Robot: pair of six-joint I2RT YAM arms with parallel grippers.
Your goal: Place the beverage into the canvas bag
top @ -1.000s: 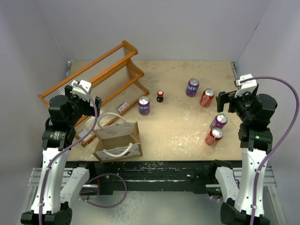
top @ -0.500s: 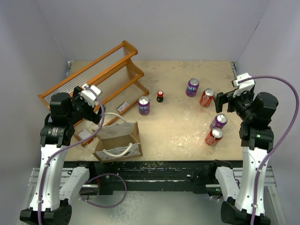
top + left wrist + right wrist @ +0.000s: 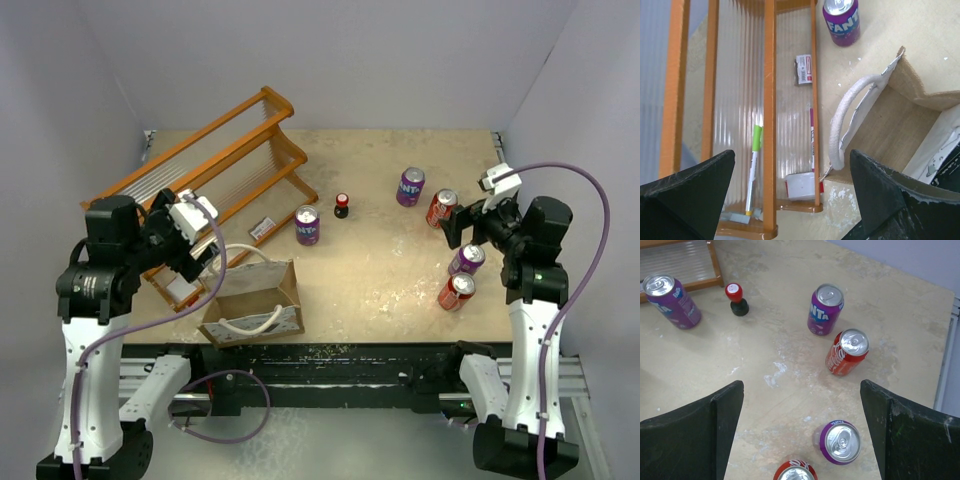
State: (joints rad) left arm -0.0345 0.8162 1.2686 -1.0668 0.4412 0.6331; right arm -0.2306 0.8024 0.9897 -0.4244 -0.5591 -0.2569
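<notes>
Tan canvas, boxy and open at the top, the bag (image 3: 252, 300) stands at about 7 o'clock on the table (image 3: 380, 270), close to the front edge. One white rope handle (image 3: 850, 115) arches over its far side. The left gripper (image 3: 205, 258) hangs at the bag's 10 o'clock, just above that handle, its fingers spread wide and holding nothing. Its wrist view looks down on the orange rack (image 3: 770, 100), which holds a green marker (image 3: 754, 165) and a pink pen (image 3: 811, 135). A lone can (image 3: 307, 224), purple and upright, stands at the bag's 1 o'clock beside the rack's end, with a red-handled stamp (image 3: 342, 205) just past it. Four more cans stand upright at the table's 3 o'clock: a far purple can (image 3: 411, 186), a far red can (image 3: 441, 208), a near purple can (image 3: 466, 259) and a near red can (image 3: 457, 292). The right gripper (image 3: 802, 385) hovers over this group, between the two red ones, its fingers also spread wide and touching no can.
</notes>
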